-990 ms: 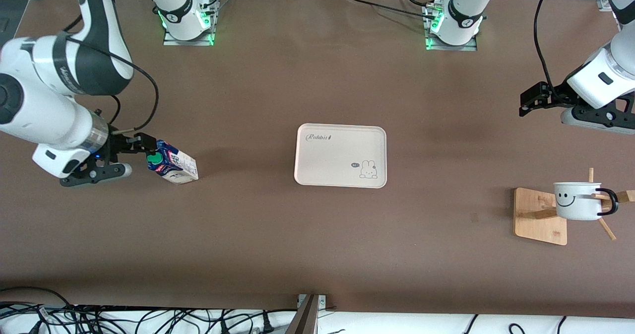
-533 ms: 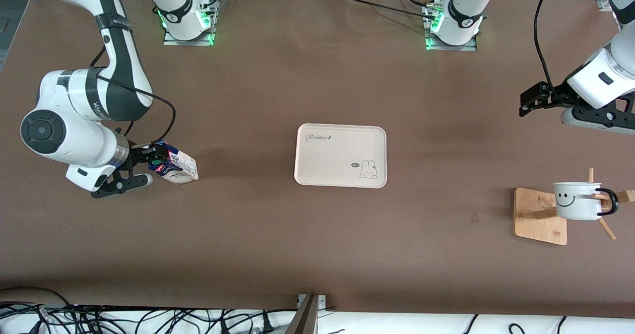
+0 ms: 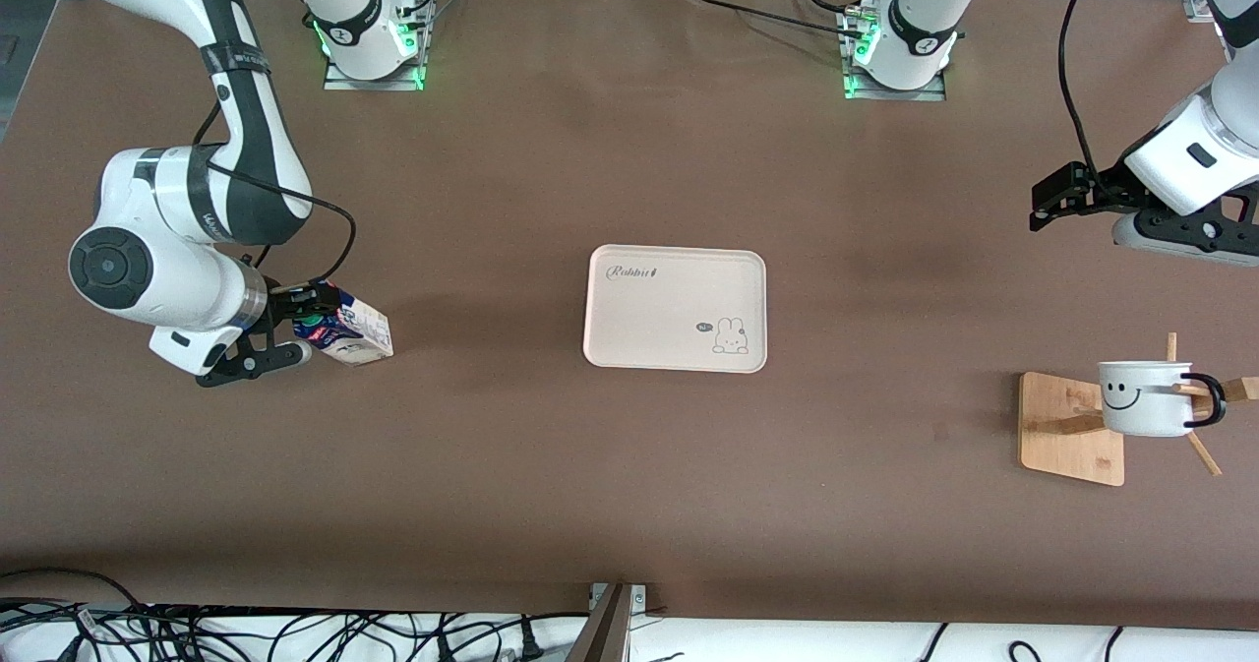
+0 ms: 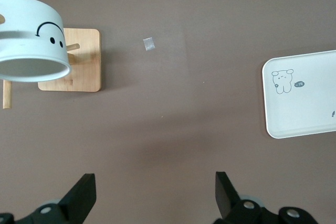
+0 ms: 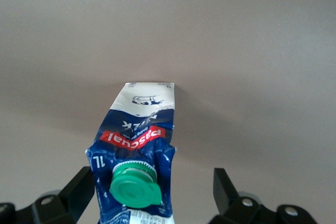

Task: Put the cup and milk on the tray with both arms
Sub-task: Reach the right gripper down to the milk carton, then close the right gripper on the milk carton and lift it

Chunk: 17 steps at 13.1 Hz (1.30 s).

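The milk [image 3: 356, 332] is a blue and white carton with a green cap, standing at the right arm's end of the table. My right gripper [image 3: 301, 327] is open and straddles its top. In the right wrist view the milk [image 5: 137, 129] sits between the fingers of that gripper [image 5: 152, 195], with a gap on one side. The white smiley cup [image 3: 1144, 398] hangs on a wooden stand [image 3: 1067, 441]. My left gripper [image 3: 1057, 195] waits open over bare table, apart from the cup [image 4: 31, 35]; its own view shows nothing between its fingers [image 4: 155, 195]. The cream tray [image 3: 649, 318] lies mid-table, empty.
The wooden stand [image 4: 84, 61] has pegs sticking out around the cup. A small scrap of tape [image 4: 149, 44] lies on the brown table between stand and tray [image 4: 310, 108]. Cables [image 3: 246, 632] run along the table edge nearest the front camera.
The right arm has swung toward the milk and its open gripper now sits around the carton's top. The left arm, cup and tray have not moved.
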Each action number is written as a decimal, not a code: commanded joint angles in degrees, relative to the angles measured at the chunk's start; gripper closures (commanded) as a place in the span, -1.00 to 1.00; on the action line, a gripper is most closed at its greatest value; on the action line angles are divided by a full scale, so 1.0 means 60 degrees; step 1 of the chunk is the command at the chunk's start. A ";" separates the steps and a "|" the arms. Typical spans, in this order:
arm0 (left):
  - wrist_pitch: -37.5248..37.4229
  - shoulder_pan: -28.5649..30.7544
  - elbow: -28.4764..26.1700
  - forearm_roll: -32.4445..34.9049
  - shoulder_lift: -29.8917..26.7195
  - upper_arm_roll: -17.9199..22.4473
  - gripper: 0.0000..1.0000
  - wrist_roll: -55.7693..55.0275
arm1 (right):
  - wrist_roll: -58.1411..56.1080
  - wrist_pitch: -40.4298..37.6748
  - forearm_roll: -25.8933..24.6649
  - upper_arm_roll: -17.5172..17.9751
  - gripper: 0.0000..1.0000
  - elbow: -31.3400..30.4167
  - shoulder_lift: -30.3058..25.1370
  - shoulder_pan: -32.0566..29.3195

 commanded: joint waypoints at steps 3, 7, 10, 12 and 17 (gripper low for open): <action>-0.0235 -0.0046 0.0326 0.0199 0.0138 -0.0009 -1.00 -0.0112 | -0.0079 0.0278 0.0135 0.0014 -1.00 -0.0611 -0.0322 -0.0025; -0.0221 -0.0046 0.0326 0.0199 0.0138 -0.0009 -1.00 -0.0098 | -0.0050 0.0366 0.0149 0.0014 -0.97 -0.0743 -0.0308 -0.0025; -0.0235 -0.0046 0.0326 0.0199 0.0138 -0.0009 -1.00 -0.0098 | -0.0049 0.0381 0.0265 0.0014 -0.77 -0.0772 -0.0308 -0.0025; -0.0235 -0.0046 0.0326 0.0199 0.0138 -0.0009 -1.00 -0.0083 | 0.0256 0.0366 0.0413 0.0014 -0.74 -0.0772 -0.0293 -0.0025; -0.0235 -0.0046 0.0326 0.0199 0.0138 -0.0009 -1.00 -0.0098 | 0.0273 0.0366 0.0427 0.0014 -0.48 -0.0758 -0.0278 -0.0025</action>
